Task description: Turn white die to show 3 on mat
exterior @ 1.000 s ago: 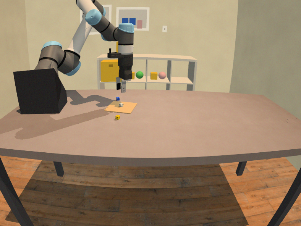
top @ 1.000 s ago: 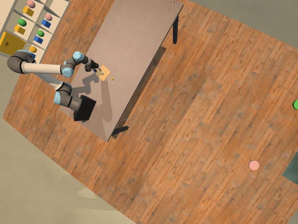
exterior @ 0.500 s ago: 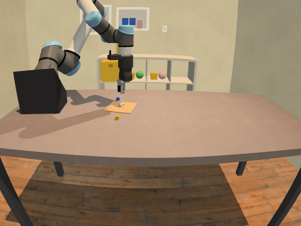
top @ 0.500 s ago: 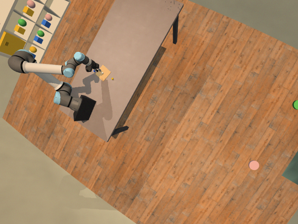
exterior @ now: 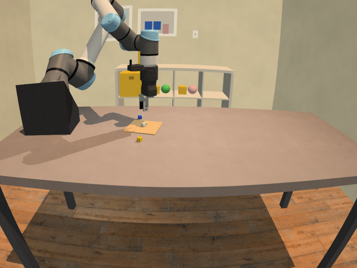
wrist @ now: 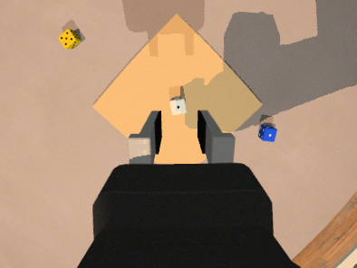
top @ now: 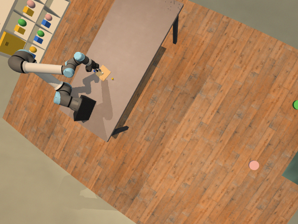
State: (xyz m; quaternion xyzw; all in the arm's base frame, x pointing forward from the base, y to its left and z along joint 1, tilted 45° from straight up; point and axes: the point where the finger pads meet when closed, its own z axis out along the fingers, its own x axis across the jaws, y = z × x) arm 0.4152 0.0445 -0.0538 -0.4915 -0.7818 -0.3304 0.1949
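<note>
- The black two-finger gripper hangs above the mat, fingers partly apart, holding nothing
- The small white die lies flat on the square orange mat, one pip up, just ahead of the fingers
- A small blue die sits just off the mat's edge; a descent drifting that way could knock it
- A yellow die lies well apart

A long grey-brown table with dark legs fills the middle of the exterior view. The floor is of orange-brown wood planks. The walls are pale beige. At the back wall stands a white shelf with coloured balls and blocks. Above it, in the upper centre, hangs a framed picture, with a small switch to its right.
</note>
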